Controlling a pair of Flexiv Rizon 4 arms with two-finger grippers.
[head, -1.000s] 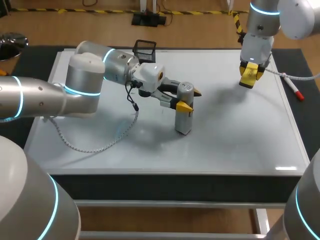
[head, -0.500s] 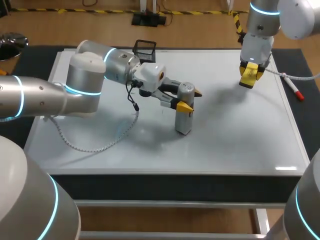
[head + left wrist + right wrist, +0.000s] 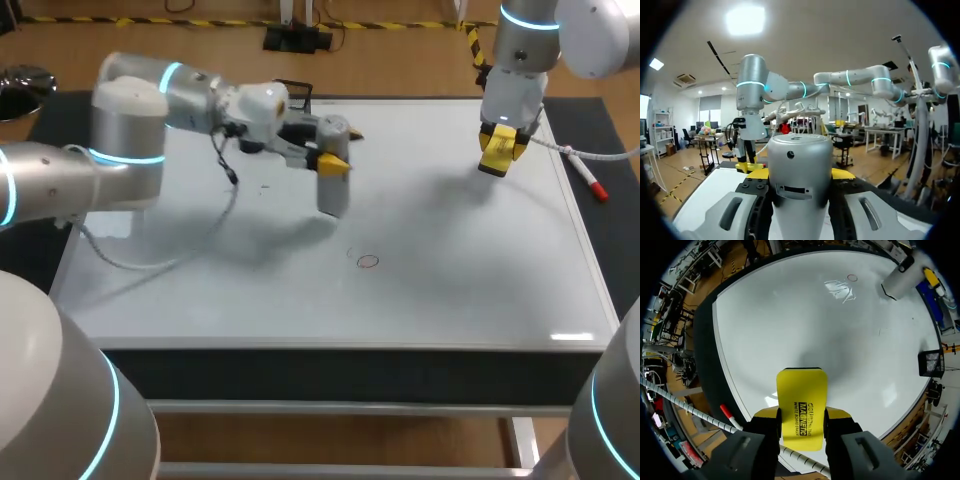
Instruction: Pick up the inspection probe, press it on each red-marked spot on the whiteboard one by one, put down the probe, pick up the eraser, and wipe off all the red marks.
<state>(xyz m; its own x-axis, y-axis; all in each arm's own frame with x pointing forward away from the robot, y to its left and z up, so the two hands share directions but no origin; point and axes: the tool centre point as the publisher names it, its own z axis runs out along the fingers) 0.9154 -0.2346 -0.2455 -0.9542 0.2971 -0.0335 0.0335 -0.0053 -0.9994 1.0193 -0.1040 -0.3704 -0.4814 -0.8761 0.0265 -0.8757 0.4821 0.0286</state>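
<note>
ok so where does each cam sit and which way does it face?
Head: above and behind, looking down on the whiteboard; left gripper holds the probe, right gripper the eraser.
Left wrist: level, out past the probe into the room; right arm ahead.
Right wrist: down past its gripper and eraser onto the whiteboard.
Shared: head and right wrist both show the probe and the red mark.

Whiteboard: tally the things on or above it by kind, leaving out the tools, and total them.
red circle mark: 1
black container: 1
Total: 2
</note>
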